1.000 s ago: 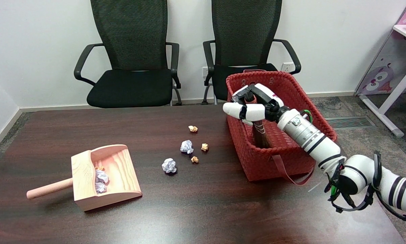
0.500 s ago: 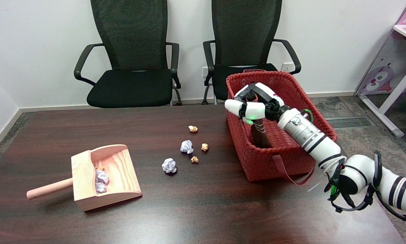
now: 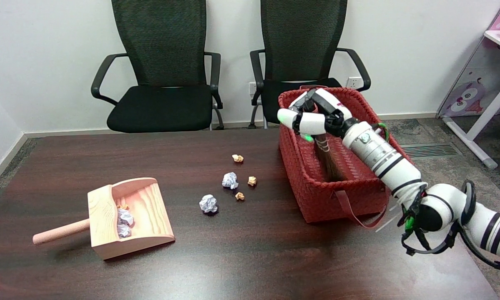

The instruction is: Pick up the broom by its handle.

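A small broom [image 3: 327, 160] with dark brown bristles and a reddish-brown handle stands nearly upright inside the red woven basket [image 3: 300, 166] at the table's right. My right hand [image 3: 312, 116] reaches in from the lower right and grips the handle near its top, fingers wrapped around it. The bristles hang down into the basket; their lower end is hidden behind the basket's near wall. Most of the handle is covered by my fingers.
A wooden dustpan [image 3: 126, 216] with paper balls in it lies at the left. Several crumpled paper scraps [image 3: 229, 180] lie on the table's middle. Two black office chairs [image 3: 166, 66] stand behind the table. A red strap [image 3: 354, 210] hangs from the basket's front.
My right hand has risen and shifted slightly away with the broom in it; the bristles hang higher in the basket than a second ago.
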You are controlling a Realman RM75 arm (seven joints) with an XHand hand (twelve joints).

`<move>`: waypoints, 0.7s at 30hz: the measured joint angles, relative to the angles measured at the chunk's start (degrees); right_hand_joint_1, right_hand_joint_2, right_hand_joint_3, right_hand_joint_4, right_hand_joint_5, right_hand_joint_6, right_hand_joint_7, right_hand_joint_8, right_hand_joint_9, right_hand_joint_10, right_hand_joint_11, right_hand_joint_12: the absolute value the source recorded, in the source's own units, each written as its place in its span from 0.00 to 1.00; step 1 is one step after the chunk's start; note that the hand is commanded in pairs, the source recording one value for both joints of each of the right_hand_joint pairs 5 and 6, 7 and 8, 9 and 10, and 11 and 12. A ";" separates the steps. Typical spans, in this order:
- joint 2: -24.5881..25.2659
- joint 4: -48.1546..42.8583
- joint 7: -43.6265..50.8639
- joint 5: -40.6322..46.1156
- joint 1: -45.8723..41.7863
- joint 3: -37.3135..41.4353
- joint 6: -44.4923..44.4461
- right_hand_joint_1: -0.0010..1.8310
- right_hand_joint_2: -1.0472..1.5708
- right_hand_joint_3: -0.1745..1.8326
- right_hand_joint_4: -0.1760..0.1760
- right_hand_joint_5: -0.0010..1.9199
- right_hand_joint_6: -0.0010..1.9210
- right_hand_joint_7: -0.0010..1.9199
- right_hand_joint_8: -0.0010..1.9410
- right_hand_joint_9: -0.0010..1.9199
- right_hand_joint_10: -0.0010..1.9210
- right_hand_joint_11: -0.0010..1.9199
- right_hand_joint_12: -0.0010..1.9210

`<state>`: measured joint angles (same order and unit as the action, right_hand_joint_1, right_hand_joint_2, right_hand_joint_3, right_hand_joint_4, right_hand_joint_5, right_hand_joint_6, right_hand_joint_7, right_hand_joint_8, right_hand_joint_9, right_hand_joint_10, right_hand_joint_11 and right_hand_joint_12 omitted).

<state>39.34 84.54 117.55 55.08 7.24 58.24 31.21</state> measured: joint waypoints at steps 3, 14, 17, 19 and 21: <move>0.01 1.85 4.29 3.06 -0.03 1.20 -1.36 0.53 0.94 0.60 1.00 1.00 1.00 1.00 0.99 1.00 1.00 1.00 1.00; -0.04 8.15 17.57 15.00 2.77 3.69 -1.59 0.52 0.96 0.66 1.00 1.00 1.00 1.00 0.99 1.00 1.00 1.00 1.00; -0.08 9.55 19.71 17.60 3.73 3.76 0.16 0.52 0.97 0.68 1.00 1.00 1.00 1.00 0.99 1.00 1.00 1.00 1.00; -0.10 10.68 21.08 19.26 4.44 3.70 1.64 0.52 0.97 0.69 1.00 1.00 1.00 1.00 0.99 1.00 1.00 1.00 1.00; -0.12 11.70 22.15 20.44 5.07 3.59 2.76 0.52 0.97 0.70 1.00 1.00 1.00 1.00 0.99 1.00 1.00 1.00 1.00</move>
<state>39.22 96.24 139.70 75.51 12.31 61.83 33.97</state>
